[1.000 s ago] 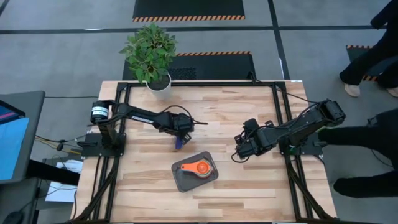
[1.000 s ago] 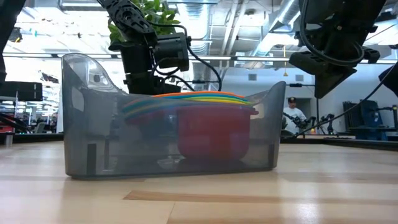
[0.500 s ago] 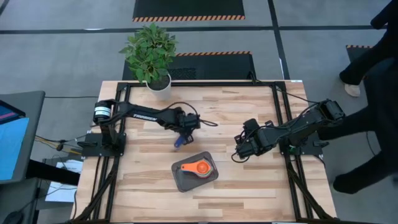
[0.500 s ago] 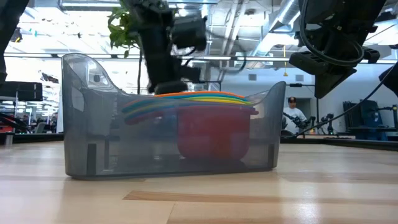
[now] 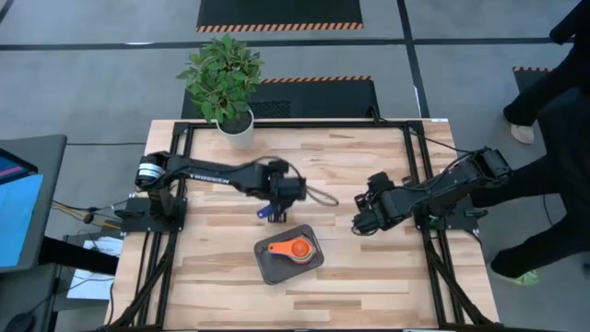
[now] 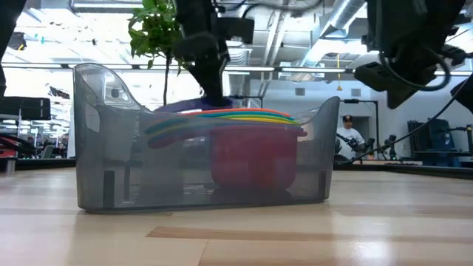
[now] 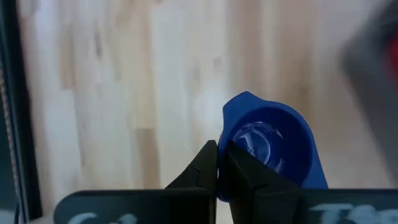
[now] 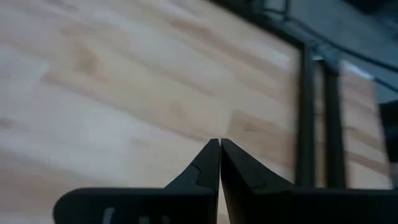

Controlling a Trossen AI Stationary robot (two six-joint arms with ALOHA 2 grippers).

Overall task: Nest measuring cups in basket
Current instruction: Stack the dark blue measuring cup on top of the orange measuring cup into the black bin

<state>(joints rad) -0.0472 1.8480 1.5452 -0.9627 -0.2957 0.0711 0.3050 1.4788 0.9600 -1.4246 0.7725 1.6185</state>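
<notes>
Left hand (image 7: 219, 163) pinches blue cup (image 7: 273, 146) by its rim, just beside basket (image 5: 267, 269); centre over stack (image 5: 293, 250), lower level w/o tilt. Right hand (image 8: 219, 155) closed, empty, well apart

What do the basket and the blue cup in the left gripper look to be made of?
The basket looks like smoky grey translucent plastic: the stacked cups show through its wall. The blue cup, held by the left gripper, seems to be glossy moulded plastic, with a light sheen inside its bowl. Neither can be confirmed by sight alone.
</notes>
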